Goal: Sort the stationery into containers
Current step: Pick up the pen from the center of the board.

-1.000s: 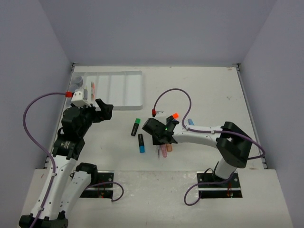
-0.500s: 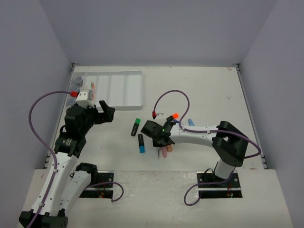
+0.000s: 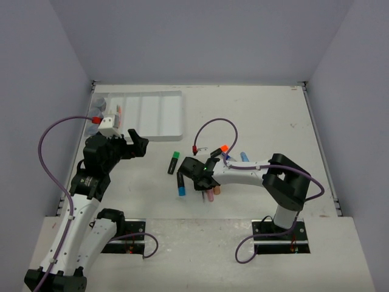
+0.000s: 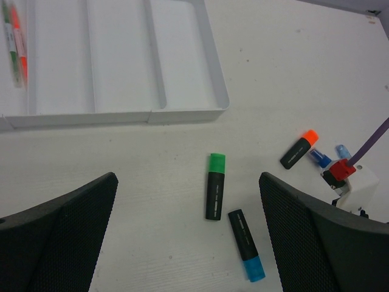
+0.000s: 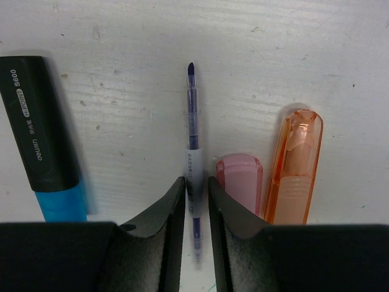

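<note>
My right gripper (image 3: 204, 185) (image 5: 196, 190) is down on the table, its jaws closing on a thin blue pen (image 5: 192, 121). Right of the pen lie a pink highlighter (image 5: 240, 181) and an orange highlighter (image 5: 296, 164); left of it lies the blue-capped highlighter (image 5: 44, 137) (image 3: 181, 184). The green-capped highlighter (image 3: 174, 162) (image 4: 214, 185) and the orange-capped one (image 3: 219, 149) (image 4: 299, 149) lie nearby. My left gripper (image 3: 137, 141) (image 4: 187, 177) is open and empty, above the table in front of the white tray (image 3: 181, 117) (image 4: 216, 97).
Thin green and orange pens (image 4: 14, 42) lie in a left compartment of the tray. Grey-blue pots (image 3: 98, 104) sit at the tray's far left end. A small blue item (image 3: 244, 156) lies right of the orange highlighter. A purple cable loops over my right arm.
</note>
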Motion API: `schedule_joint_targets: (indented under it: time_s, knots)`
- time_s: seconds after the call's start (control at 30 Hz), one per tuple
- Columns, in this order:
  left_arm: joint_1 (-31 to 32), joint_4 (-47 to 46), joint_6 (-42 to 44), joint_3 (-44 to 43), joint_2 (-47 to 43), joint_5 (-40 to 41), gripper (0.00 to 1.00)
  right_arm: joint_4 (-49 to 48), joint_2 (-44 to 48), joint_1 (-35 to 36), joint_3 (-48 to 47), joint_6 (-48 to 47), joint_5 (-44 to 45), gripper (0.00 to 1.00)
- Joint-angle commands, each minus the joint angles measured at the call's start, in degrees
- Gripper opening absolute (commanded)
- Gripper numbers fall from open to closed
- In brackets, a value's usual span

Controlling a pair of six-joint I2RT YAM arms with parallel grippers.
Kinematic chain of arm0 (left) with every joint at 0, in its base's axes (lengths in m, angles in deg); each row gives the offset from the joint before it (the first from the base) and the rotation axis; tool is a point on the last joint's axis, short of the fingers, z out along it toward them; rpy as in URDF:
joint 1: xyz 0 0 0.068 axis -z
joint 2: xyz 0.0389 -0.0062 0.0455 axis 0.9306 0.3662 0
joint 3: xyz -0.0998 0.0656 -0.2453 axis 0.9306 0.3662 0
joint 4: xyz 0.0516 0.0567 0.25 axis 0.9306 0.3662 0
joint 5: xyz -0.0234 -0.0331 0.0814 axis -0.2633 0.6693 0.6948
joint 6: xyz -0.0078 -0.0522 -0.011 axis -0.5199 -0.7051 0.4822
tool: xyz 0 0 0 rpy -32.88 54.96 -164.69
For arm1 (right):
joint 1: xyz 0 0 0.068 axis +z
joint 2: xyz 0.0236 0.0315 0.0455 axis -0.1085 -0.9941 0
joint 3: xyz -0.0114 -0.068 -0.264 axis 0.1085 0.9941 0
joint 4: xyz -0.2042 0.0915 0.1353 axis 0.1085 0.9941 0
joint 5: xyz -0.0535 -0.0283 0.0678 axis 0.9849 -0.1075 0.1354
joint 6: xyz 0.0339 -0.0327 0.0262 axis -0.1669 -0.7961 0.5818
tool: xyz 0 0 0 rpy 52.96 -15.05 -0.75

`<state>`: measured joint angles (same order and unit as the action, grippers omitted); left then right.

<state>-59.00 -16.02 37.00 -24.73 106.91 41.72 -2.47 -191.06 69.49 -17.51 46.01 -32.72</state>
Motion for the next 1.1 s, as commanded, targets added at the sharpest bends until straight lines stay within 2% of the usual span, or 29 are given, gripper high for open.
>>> schedule_joint_targets:
  time_s: [0.0,0.4,0.43,0.6,0.7,0.87,1.07]
  knots:
    - [0.15,-1.19,1.97,0.43,0.16,-2.19,1.0,-1.01,-0.21,0.37,-0.41,1.64,1.53,0.22]
    - [0.15,-0.72,1.65,0.35,0.06,0.3,1.0,-1.39,-2.22,0.37,-0.13,1.92,0.83,0.15]
    - [0.15,-0.33,1.26,0.16,0.0,1.67,1.0,-1.39,-1.96,0.37,0.0,2.05,0.9,0.1]
    - [0.15,1.67,-0.4,-0.7,1.62,8.09,1.0,-1.39,0.56,0.37,0.38,1.45,1.36,0.0]
    - [0.15,3.39,-2.84,-1.42,3.36,11.57,1.0,-1.38,3.19,0.37,0.48,0.65,1.54,0.0]
    - [0.15,12.0,-14.25,-4.17,7.05,25.39,1.0,-0.28,8.8,0.37,0.68,-1.99,3.03,0.0]
    - [0.15,20.63,-22.27,-7.58,8.61,34.55,1.0,-4.18,15.03,0.8,1.61,-10.87,-1.18,0.0]
